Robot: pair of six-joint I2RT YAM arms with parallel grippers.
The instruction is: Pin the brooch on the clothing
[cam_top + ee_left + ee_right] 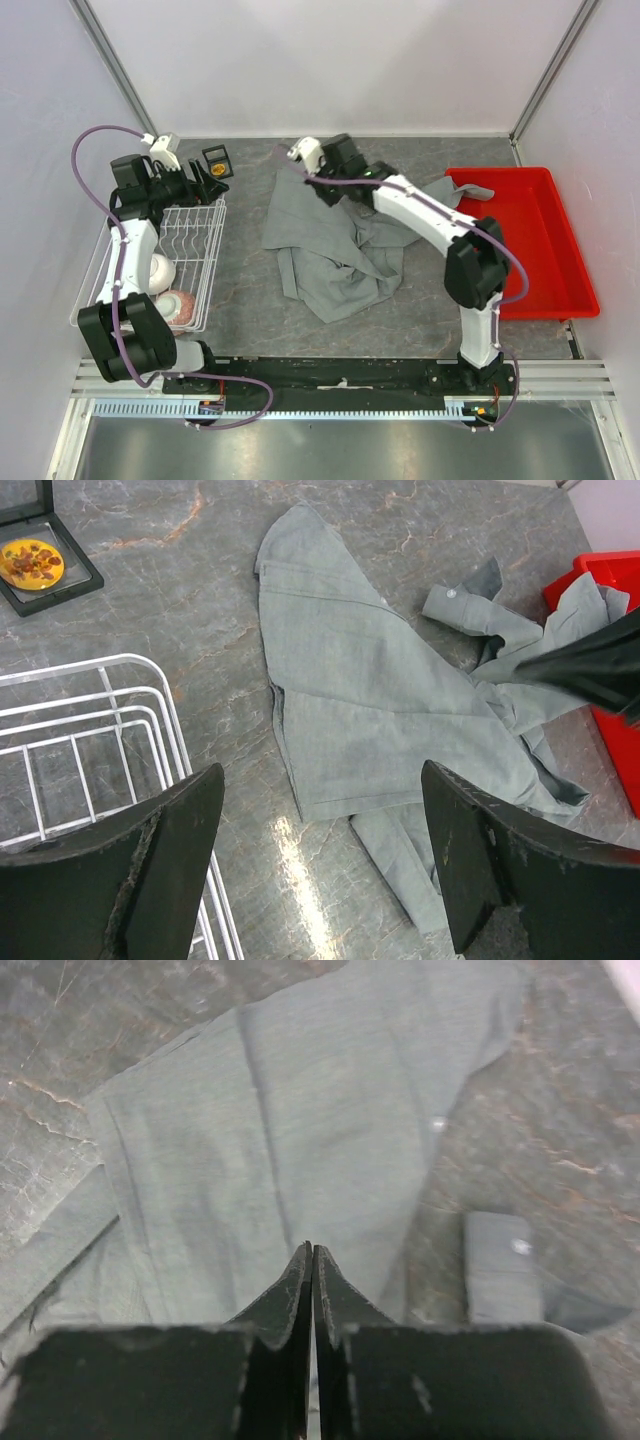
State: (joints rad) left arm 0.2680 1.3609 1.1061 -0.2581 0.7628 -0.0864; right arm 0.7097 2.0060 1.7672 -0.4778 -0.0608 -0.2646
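Red tray (pixel 540 250) at right, white wire rack (pixel 195 245) at left, grey marbled table (pixel 240 320)

A grey counter (pixel 250 310) with a marbled, faintly rust-veined pattern fills the enclosure, closed in by a plain white back wall (pixel 330 60) and pale side panels (pixel 40 100) that meet it at slanting metal posts (pixel 105 50). A slotted aluminium rail (pixel 590 378) runs along the near edge. Overhead light leaves a soft glare (pixel 297 875) on the stone-like surface.
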